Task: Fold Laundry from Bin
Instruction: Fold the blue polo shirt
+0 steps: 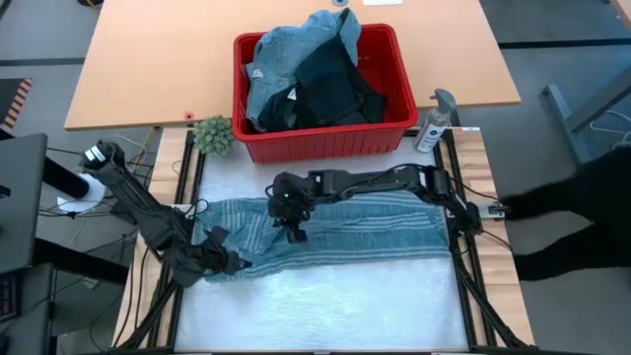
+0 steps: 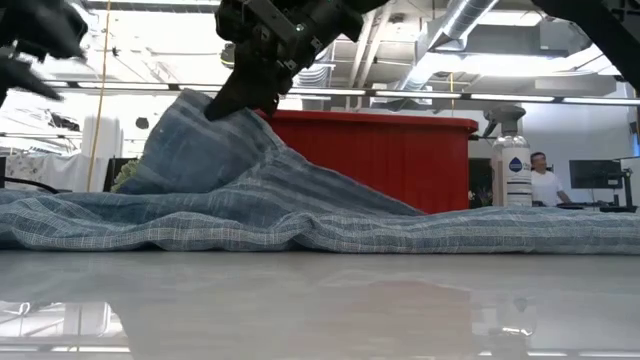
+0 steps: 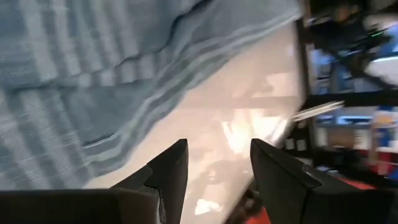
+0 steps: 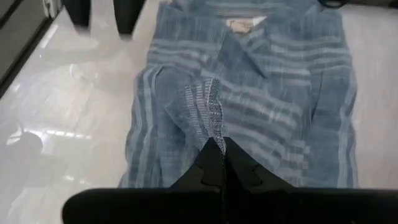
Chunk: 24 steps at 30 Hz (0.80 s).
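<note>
Over on the left, the left gripper is held raised at the near-left end of the striped shirt, its fingers parted with nothing between them, only bare table showing. Moving to the middle, the right gripper has reached across and is pinched tight on a fold of that shirt, lifting it into a peak above the table. So this looks like a fold in progress on the shirt, which lies spread across the table. Behind it, the red bin holds the remaining laundry. Next, I'd say, that lifted fold needs carrying across and laying flat before letting go.
</note>
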### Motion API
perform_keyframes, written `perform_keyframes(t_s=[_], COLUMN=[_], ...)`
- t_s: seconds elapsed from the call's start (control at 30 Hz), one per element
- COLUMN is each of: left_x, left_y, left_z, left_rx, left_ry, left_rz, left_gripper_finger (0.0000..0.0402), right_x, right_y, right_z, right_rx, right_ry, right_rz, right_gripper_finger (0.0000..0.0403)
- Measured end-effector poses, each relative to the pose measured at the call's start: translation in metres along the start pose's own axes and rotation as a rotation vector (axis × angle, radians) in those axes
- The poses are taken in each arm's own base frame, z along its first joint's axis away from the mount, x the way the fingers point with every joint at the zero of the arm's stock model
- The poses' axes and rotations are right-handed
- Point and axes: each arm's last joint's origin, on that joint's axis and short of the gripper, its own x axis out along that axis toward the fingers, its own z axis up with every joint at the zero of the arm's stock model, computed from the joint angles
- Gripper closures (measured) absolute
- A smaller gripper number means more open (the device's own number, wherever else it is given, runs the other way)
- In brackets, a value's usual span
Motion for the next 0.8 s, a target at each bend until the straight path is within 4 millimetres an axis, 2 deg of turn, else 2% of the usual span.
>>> perform_keyframes(t_s=[0.17,0.33,0.57,0.8], left_x=[0.022,0.041,0.064,0.073], left_y=[0.001,-0.002,0.006,0.011], left_z=[-0.016,-0.021,-0.012,0.002], left_rx=[0.035,0.03,0.045,0.085], left_ry=[0.063,0.028,-0.051,-0.15], left_rz=[0.026,-0.015,0.068,0.133], left_gripper_finger=[0.0239,0.0239,0.0239,0.0239], right_x=[-0.001,-0.003,-0.006,-0.004], right_y=[-0.004,-0.012,-0.024,-0.016], right_z=[0.001,0.0,-0.001,-0.001], right_rx=[0.023,0.083,0.132,0.139], right_ry=[-0.021,-0.021,-0.029,-0.021], right_rz=[-0.004,-0.016,-0.039,-0.025], right_gripper_finger=[0.0384,0.0384,0.0384,0.0384])
